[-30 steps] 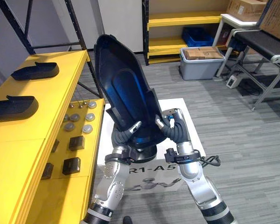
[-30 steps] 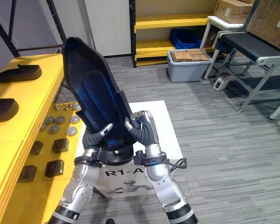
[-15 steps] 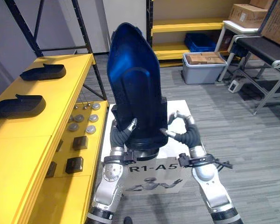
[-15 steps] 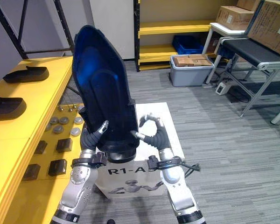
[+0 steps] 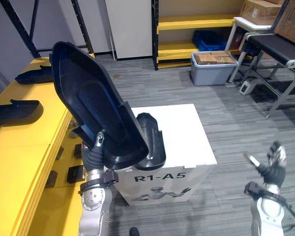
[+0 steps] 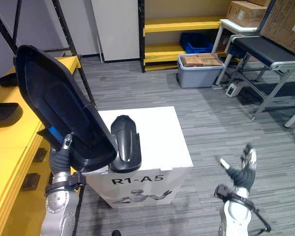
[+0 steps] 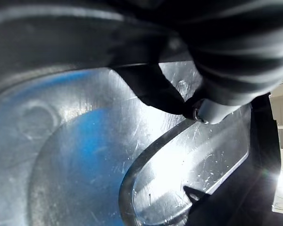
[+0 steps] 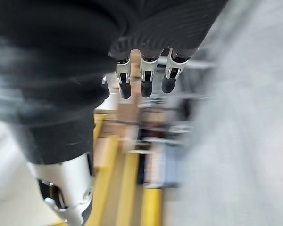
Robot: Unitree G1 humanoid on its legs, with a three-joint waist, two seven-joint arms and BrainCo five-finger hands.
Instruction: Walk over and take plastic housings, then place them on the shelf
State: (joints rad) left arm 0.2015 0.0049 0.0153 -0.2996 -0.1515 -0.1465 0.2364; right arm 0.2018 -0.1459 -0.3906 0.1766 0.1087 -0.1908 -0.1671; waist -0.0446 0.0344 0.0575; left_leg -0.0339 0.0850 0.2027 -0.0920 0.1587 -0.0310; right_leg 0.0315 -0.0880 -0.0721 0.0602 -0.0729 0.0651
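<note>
The big black housing [image 5: 96, 113] stands tilted in my left hand [image 5: 94, 153], fingers and thumb clamped on its lower edge, just beside the yellow shelf [image 5: 24, 142]. A smaller housing [image 5: 150, 140] lies on the white box [image 5: 187, 132]. My right hand [image 5: 271, 166] is well apart, fingers spread, empty

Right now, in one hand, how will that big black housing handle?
Probably stiff: the black housing keeps its shell shape though the left hand grips only its lower end. Likely light for its size, being a thin shell. Apt to tip or slip: it leans far above the grip, and its inner face looks glossy.
</note>
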